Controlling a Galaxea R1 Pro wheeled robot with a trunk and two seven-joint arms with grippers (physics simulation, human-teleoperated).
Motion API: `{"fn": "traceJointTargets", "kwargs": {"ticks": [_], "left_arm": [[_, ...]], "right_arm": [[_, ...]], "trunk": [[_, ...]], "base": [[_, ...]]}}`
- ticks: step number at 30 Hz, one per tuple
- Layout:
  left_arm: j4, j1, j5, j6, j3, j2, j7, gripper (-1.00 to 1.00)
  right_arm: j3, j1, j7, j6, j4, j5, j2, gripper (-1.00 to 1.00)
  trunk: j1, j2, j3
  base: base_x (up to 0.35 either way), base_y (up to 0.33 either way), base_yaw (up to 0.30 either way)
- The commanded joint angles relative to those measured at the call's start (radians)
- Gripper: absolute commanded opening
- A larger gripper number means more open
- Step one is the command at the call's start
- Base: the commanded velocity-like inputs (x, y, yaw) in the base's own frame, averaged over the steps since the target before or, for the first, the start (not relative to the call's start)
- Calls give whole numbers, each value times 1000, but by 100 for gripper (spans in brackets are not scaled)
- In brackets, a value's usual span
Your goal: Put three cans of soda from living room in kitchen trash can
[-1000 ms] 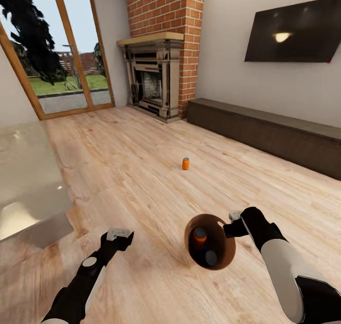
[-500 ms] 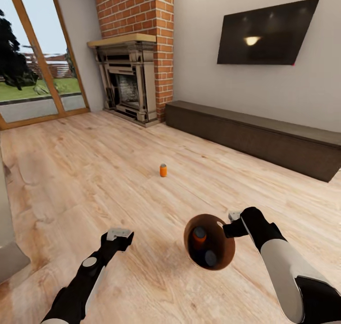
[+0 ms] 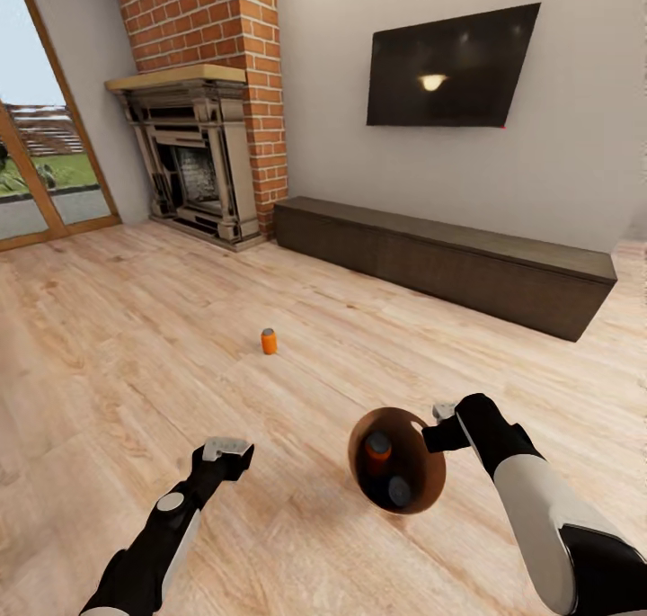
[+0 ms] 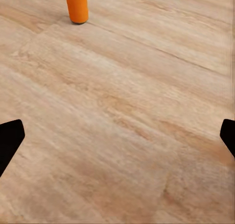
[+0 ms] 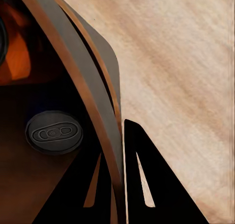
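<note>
One orange can of soda stands upright on the wood floor of the living room, ahead of my left gripper. That gripper hangs open and empty; in the left wrist view the can is well beyond its spread fingertips. My right gripper is shut on the rim of the brown tash can, held tilted above the floor. Inside it lie two cans. The right wrist view shows the bin wall pinched between the fingers and a grey can end.
A red brick fireplace stands at the far left, with a glass door beside it. A long dark low cabinet runs along the back wall under a black TV. Wood floor stretches around the can.
The whole picture has shifted left, so the camera has turned right; the glass table has left the view. Both arms and the held bin keep their places in the picture.
</note>
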Motion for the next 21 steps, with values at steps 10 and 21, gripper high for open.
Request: {"fn": "traceJointTargets", "kwargs": {"ticks": [10, 21], "left_arm": [[1, 0, -2, 0, -1, 0, 0, 100], [12, 3, -3, -3, -3, 4, 4, 100]], "right_arm": [[0, 0, -1, 7, 0, -28, 2, -100], [9, 12, -13, -27, 8, -2, 12, -100]], "trunk": [[0, 0, 1], [0, 0, 0]], "base": [[320, -14, 58], [272, 0, 57]]}}
